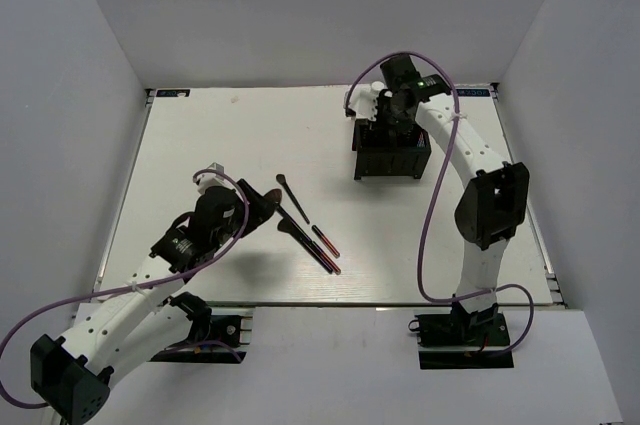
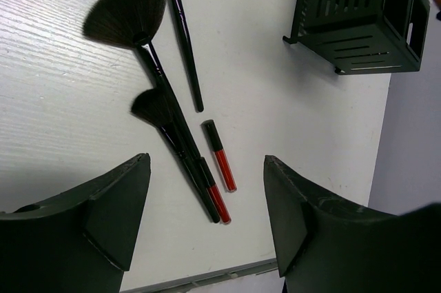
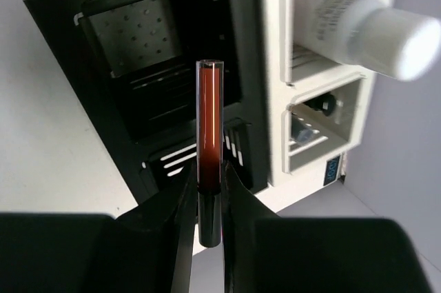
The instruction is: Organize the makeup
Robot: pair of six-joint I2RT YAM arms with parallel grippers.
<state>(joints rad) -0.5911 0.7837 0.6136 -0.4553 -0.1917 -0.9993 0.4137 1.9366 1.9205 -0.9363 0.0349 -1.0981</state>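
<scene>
My right gripper (image 3: 209, 193) is shut on a dark-red lip gloss tube, held upright over the black mesh organizer (image 3: 117, 134) at the back right (image 1: 392, 157). On the table's middle lie a thin brush (image 1: 293, 198), a fan brush (image 2: 127, 16), a round brush (image 2: 160, 110) and two red lip gloss tubes. My left gripper (image 2: 207, 162) hangs open above and just left of this group (image 1: 258, 207), touching nothing. A white-capped bottle (image 3: 372, 27) stands in a white holder (image 3: 313, 138).
The white holder (image 1: 365, 100) stands behind the black organizer against the back edge. The table's front edge (image 2: 207, 276) runs close under my left gripper. White walls enclose the table on three sides.
</scene>
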